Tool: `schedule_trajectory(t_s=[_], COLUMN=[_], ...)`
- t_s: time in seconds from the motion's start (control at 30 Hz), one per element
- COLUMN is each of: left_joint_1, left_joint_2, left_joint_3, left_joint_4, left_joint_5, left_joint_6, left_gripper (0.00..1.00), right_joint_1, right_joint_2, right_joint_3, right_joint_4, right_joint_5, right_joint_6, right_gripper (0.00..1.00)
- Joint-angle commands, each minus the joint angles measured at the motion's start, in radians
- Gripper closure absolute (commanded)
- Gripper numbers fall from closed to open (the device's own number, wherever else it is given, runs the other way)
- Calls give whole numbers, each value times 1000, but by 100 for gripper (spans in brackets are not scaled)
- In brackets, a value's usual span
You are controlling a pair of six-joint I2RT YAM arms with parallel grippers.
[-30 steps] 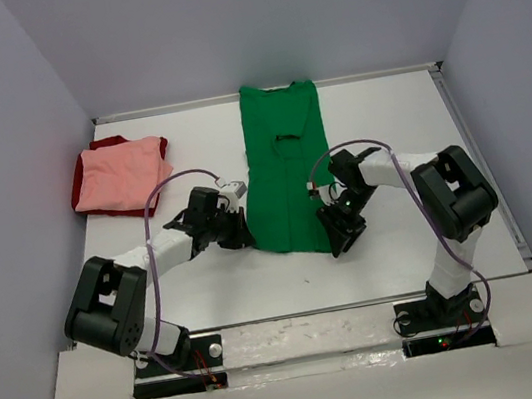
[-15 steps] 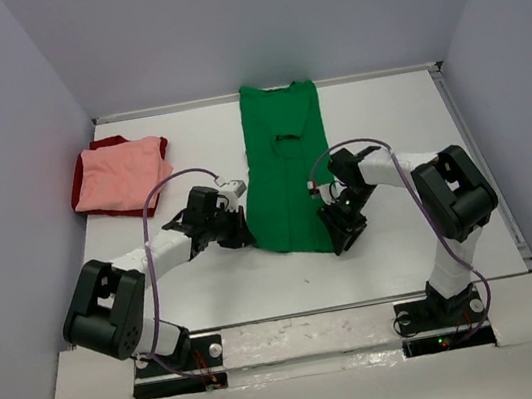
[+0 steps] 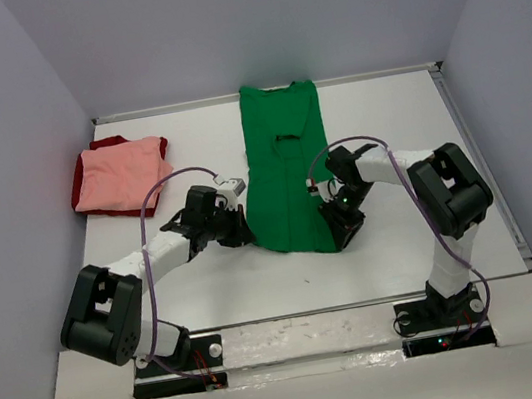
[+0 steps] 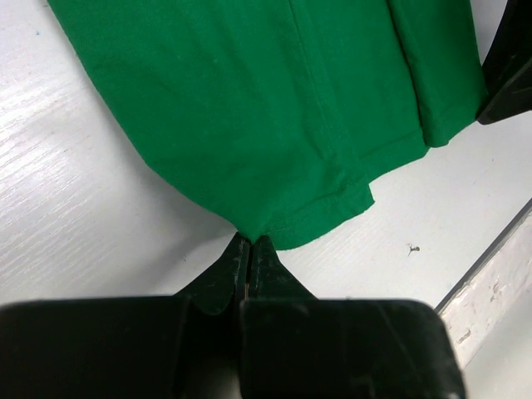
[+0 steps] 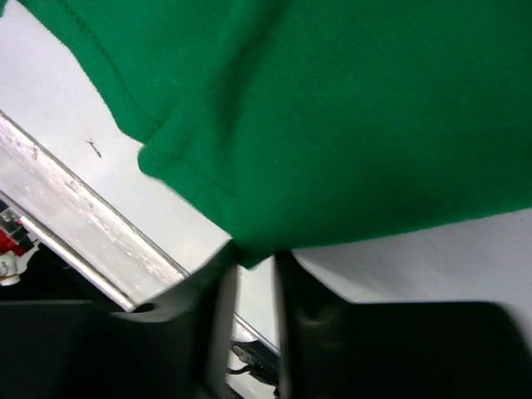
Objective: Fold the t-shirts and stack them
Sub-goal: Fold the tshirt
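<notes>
A bright green t-shirt [image 3: 287,171] lies folded into a long strip down the middle of the white table. My left gripper [image 3: 244,235] is shut on its near left hem corner [image 4: 253,229], pinched tight at the tips [image 4: 252,243]. My right gripper [image 3: 340,231] is at the near right corner; the green cloth [image 5: 349,108] dips between its fingertips [image 5: 253,262], and a gap still shows between the jaws. A salmon pink t-shirt [image 3: 120,174] lies folded on a dark red t-shirt [image 3: 158,146] at the far left.
The table's raised front rail [image 3: 294,314] runs just on the near side of both grippers and shows close by in the right wrist view [image 5: 75,208]. Grey walls close in the left, back and right sides. The right gripper's black body [image 4: 507,75] shows in the left wrist view.
The right gripper's jaws have narrowed around the green shirt's near right corner and it has shifted slightly inward. The left gripper keeps its hold and has barely moved.
</notes>
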Motion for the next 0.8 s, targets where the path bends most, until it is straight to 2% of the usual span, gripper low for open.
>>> schedule_trajectory(t_s=[0.0,0.17,0.43,0.77], left_joint_1=[-5,-3,-3,-3], left_joint_2=[-34,-42,-62,-138], left_joint_3=[3,0,17,92], left_joint_4=[20,20,20,-39], left_joint_5=[18,23,93,207], left_joint_6=[7,7,33,139], left_gripper=[100,100,100,100], right_joint_1=[10,19,19,19], right_joint_2=[19,14,-52,-197], right_joint_3=[20,19,11,121], right_joint_4=[27,28,1,-189], right_joint_5=[23,42,61,82], right_joint_6=[-10,-8,-34,-132], right_gripper=[78,100,100,100])
